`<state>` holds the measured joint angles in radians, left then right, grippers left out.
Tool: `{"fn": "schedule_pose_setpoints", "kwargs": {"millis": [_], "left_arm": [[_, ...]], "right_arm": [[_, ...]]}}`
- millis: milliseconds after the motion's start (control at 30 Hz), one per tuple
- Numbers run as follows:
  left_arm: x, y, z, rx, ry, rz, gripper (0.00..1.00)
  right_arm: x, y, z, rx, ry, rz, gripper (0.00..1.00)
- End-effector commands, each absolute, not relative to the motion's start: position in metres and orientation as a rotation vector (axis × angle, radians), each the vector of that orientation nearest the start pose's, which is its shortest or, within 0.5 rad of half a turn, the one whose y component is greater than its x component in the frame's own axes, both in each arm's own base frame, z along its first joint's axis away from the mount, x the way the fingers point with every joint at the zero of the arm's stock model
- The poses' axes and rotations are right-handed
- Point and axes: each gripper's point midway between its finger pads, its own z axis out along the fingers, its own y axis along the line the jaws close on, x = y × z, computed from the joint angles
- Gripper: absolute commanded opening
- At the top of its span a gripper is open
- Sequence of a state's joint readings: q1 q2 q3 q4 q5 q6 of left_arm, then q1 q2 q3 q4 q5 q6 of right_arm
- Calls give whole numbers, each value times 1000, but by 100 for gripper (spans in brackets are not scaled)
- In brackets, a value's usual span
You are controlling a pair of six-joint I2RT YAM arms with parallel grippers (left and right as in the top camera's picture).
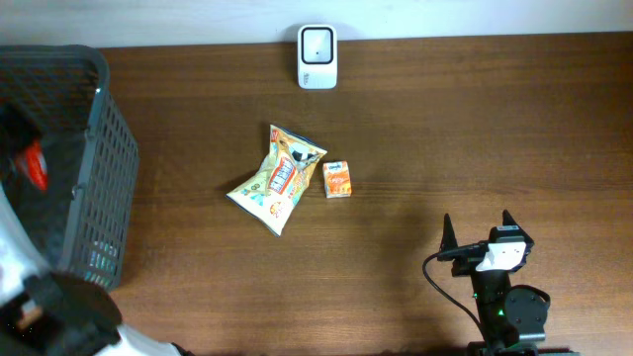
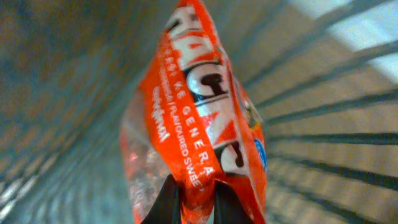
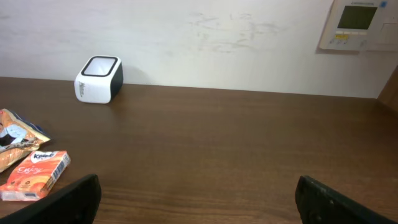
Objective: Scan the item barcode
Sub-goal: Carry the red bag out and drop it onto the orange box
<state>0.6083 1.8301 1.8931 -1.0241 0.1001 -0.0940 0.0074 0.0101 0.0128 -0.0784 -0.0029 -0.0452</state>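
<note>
Dark wood table, grey basket (image 1: 99, 158) at the left. Inside it, the left gripper (image 2: 198, 198) is pinched onto the orange snack packet (image 2: 199, 118) by its crinkly edge. Probably light, floppy, slippery foil. Right gripper (image 3: 199, 202) gapes wide, empty.

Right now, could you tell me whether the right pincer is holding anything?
No, the right pincer stands wide open, and only the wooden table shows between its fingers.
</note>
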Motion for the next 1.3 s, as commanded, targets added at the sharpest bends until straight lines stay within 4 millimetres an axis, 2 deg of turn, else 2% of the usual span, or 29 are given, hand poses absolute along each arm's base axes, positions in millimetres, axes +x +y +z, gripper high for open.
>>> {"fn": "schedule_pose_setpoints", "kwargs": {"millis": [0,100,133,200,267,300,400,467,633,733,800,833,900,933,1067,1167,1233,1267], "left_arm": [[393,187,381,-533,2082,-81,0],[378,138,436,-383,1962,-154,0],[371,108,455,-292,1927,-207,0],[362,54,475,-136,1895,-312,0],[357,4,481,0,1893,-416,0],[355,-34,477,96,1913,-492,0],[357,-90,454,223,1982,-578,0],[363,-118,434,273,2038,-580,0],[378,-184,362,405,2223,-578,0],[387,-209,311,406,2364,-544,0],[394,-216,262,239,2533,-459,0],[396,-218,243,182,2588,-415,0],[397,-222,208,136,2678,-318,0],[397,-224,183,116,2732,-232,0],[403,-221,139,12,2781,-35,0],[400,-227,116,7,2821,5,0],[400,-229,113,14,2826,10,8],[401,-229,115,14,2820,9,20]], "right_arm": [[246,2,155,-41,1653,-26,99],[246,2,155,-41,1653,-26,99],[246,2,155,-41,1653,-26,99],[246,2,155,-41,1653,-26,99],[246,2,155,-41,1653,-26,99],[246,2,155,-41,1653,-26,99],[246,2,155,-41,1653,-26,99],[246,2,155,-41,1653,-26,99],[246,2,155,-41,1653,-26,99],[246,2,155,-41,1653,-26,99],[246,2,155,-41,1653,-26,99],[246,2,155,-41,1653,-26,99],[246,2,155,-41,1653,-26,98],[246,2,155,-41,1653,-26,99],[246,2,155,-41,1653,-26,99],[246,2,155,-41,1653,-26,99],[246,2,155,-41,1653,-26,99],[246,2,155,-41,1653,-26,99]]}}
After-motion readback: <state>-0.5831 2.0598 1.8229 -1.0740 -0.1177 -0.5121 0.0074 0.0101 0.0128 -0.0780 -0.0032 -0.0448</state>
